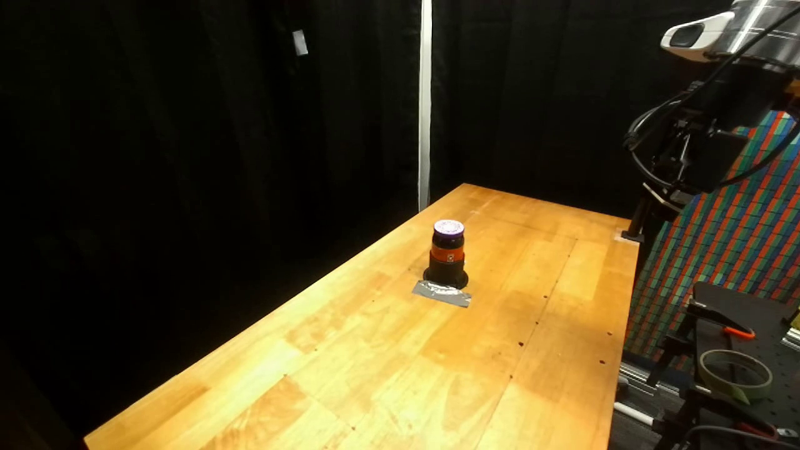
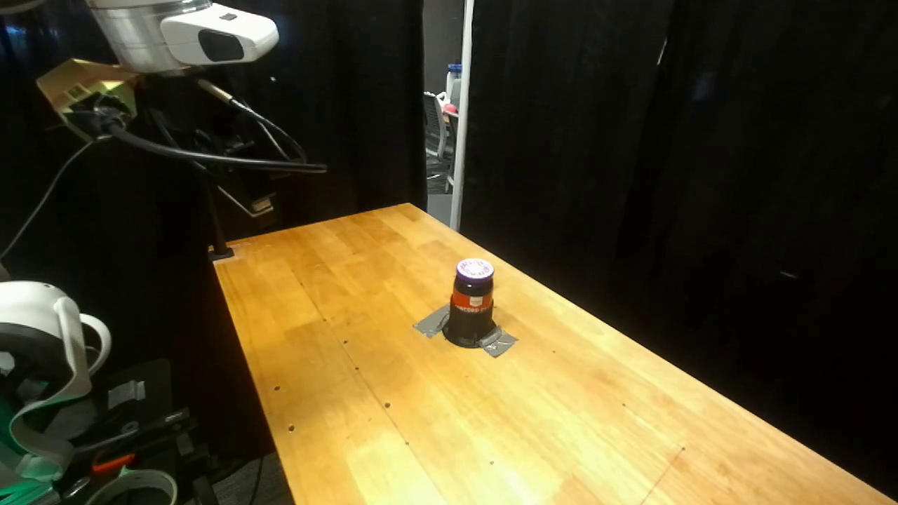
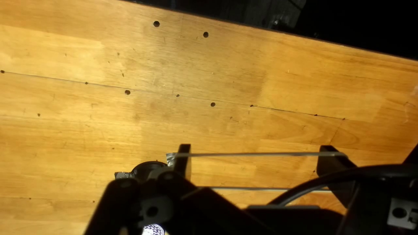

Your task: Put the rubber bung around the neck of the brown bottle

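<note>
The brown bottle looks dark with an orange-red label (image 1: 447, 255) (image 2: 471, 301) and a white-and-purple lid. It stands upright in a black round holder (image 1: 446, 272) (image 2: 468, 327) on the table in both exterior views. In the wrist view the lid (image 3: 153, 229) shows at the bottom edge; the gripper linkage hides most of the bottle. My gripper (image 3: 255, 150) is open. A thin pale rubber band (image 3: 254, 154) is stretched around both fingers. The gripper is high above the table, well away from the bottle, in both exterior views (image 1: 662, 197) (image 2: 238, 200).
Grey tape strips (image 1: 442, 294) (image 2: 499, 344) fix the holder to the wooden table (image 1: 400, 369). A dark post (image 1: 636, 222) (image 2: 219, 231) stands at a table corner. Black curtains hang behind. A dark side cart holds a tape roll (image 1: 736, 374).
</note>
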Available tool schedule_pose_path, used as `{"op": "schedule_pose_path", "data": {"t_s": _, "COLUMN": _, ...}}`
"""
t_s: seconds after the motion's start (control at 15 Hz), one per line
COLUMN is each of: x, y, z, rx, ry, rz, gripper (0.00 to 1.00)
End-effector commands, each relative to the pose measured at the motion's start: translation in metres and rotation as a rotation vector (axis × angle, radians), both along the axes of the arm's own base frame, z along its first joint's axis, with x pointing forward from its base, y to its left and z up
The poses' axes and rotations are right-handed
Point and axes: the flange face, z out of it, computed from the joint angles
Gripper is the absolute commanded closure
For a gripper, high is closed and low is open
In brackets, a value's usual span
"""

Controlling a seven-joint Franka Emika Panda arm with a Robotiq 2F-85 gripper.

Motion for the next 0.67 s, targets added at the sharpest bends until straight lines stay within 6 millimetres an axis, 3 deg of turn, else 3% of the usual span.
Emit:
{"op": "schedule_pose_path", "data": {"t_s": 0.0, "x": 0.0, "y": 0.0, "z": 0.001, "rx": 0.0, "ry": 0.001, "rz": 0.0, "gripper": 0.0}}
{"op": "schedule_pose_path", "data": {"t_s": 0.47, "x": 0.0, "y": 0.0, "z": 0.001, "rx": 0.0, "ry": 0.001, "rz": 0.0, "gripper": 0.0}}
{"op": "schedule_pose_path", "data": {"t_s": 0.6, "x": 0.027, "y": 0.019, "z": 0.004, "rx": -0.007, "ry": 0.001, "rz": 0.004, "gripper": 0.0}}
